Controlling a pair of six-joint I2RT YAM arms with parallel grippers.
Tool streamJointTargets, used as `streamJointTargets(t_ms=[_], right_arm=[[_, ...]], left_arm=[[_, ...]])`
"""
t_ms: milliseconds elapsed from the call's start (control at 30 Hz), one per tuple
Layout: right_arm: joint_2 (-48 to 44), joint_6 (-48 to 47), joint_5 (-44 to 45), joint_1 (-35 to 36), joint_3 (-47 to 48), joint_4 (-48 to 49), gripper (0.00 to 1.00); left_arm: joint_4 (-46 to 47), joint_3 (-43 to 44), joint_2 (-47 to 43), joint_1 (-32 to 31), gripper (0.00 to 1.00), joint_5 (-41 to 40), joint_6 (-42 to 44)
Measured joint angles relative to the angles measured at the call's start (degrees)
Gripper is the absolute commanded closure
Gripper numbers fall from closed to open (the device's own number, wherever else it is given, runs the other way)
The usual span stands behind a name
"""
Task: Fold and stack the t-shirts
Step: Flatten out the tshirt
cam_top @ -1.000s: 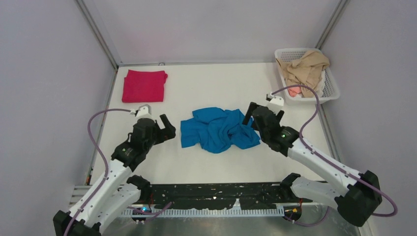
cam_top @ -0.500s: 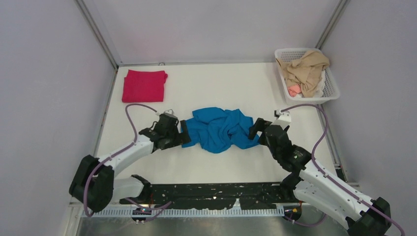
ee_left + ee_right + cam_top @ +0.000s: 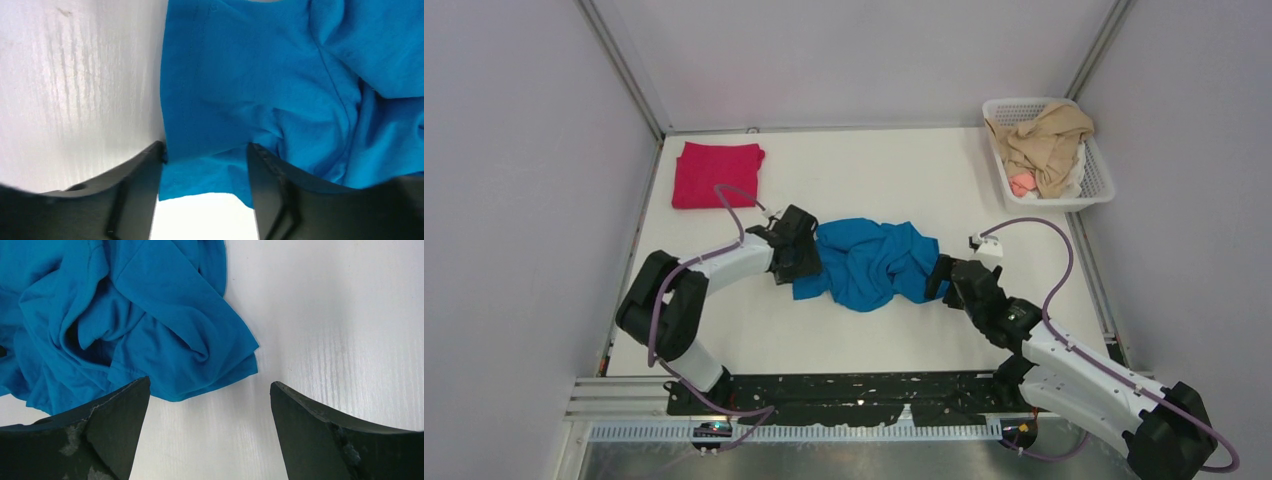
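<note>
Blue cloth is lying crumpled at mid-table: the bright blue t-shirt [image 3: 869, 265] is sitting bunched between the two pincers. The left pincer [image 3: 205, 150] is standing with its jaws apart, straddling the shirt's hem. The hem edge is touching the inner face of one finger [image 3: 135, 190] and cloth is filling the gap, though nothing is being clamped. The right pincer [image 3: 210, 390] is sitting at the shirt's opposite edge with its jaws spread wide, holding nothing. A folded corner of the shirt is lying just ahead of its fingertips, nearer one finger, with bare white table [image 3: 340, 315] ahead of the other. The crimson t-shirt [image 3: 716, 173] is lying folded flat, well apart from the left pincer, behind it and to one side. A white basket [image 3: 1096, 172] holding beige cloth is standing well beyond the right pincer.
</note>
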Motion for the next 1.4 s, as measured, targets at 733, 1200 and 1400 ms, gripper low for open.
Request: streamJointTargets(t_ms=[733, 1200, 1400], right_arm=[[12.7, -0.2, 0.4, 0.0, 4.0, -2.7, 0.09], [18.9, -0.3, 0.0, 0.0, 8.5, -3.8, 0.09], [18.9, -2.4, -4.5, 0.0, 8.7, -0.2, 0.10]], left_arm=[[-4.0, -5.1, -15.8, -0.3, 1.00, -3.4, 0.7], [-12.2, -11.2, -38.1, -0.4, 1.00, -20.8, -4.1], [-12.7, -11.4, -38.7, -0.4, 1.00, -22.4, -4.2]])
